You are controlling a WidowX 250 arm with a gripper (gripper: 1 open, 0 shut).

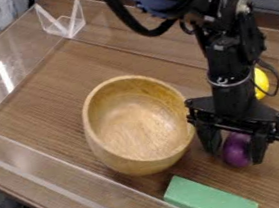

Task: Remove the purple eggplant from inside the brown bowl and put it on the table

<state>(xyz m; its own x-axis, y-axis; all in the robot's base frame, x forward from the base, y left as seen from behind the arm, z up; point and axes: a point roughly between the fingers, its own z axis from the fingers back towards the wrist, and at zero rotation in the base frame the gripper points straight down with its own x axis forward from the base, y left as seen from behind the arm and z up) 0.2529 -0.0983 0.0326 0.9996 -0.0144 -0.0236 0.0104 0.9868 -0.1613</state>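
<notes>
The purple eggplant (pixel 237 150) sits low on the table (pixel 59 90), just right of the brown bowl (pixel 135 124) and outside it. My gripper (pixel 239 145) stands straight down over the eggplant with a finger on each side. Small dark gaps show between the fingers (pixel 206 141) and the eggplant, so the gripper looks open. The bowl is empty inside, and its right rim is close to my nearer finger.
A yellow lemon (pixel 260 82) lies behind the gripper to the right. A flat green block (pixel 211 199) lies in front of the bowl and gripper near the front wall. Clear acrylic walls (pixel 15 72) enclose the tabletop.
</notes>
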